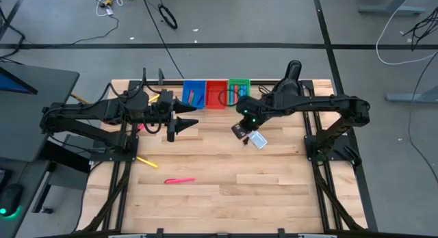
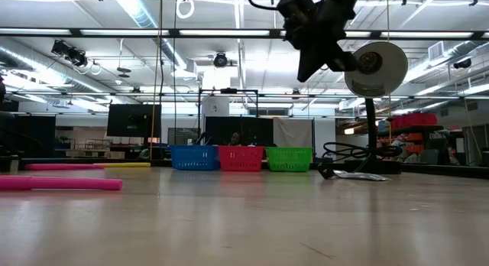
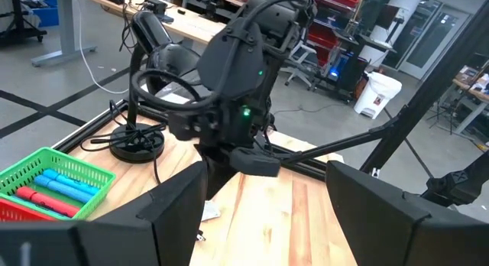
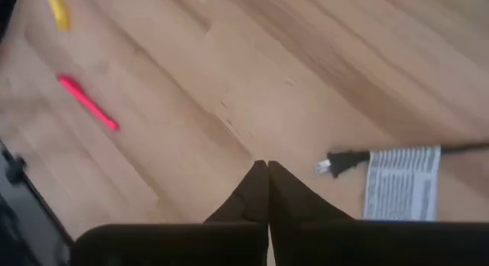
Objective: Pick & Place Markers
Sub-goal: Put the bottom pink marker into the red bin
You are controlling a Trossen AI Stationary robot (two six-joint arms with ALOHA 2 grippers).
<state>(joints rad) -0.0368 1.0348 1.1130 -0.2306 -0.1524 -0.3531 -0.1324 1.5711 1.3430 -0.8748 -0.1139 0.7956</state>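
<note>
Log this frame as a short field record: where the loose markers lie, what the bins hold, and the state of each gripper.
loose markers: pink marker and yellow marker lie on the table, apart from each other
bins: blue bin, red bin and green bin in a row at the far edge; green bin holds blue and red markers
left gripper: open, empty, raised near the blue bin
right gripper: shut, empty, raised over bare wood
other: white card with cable beside the right gripper
</note>
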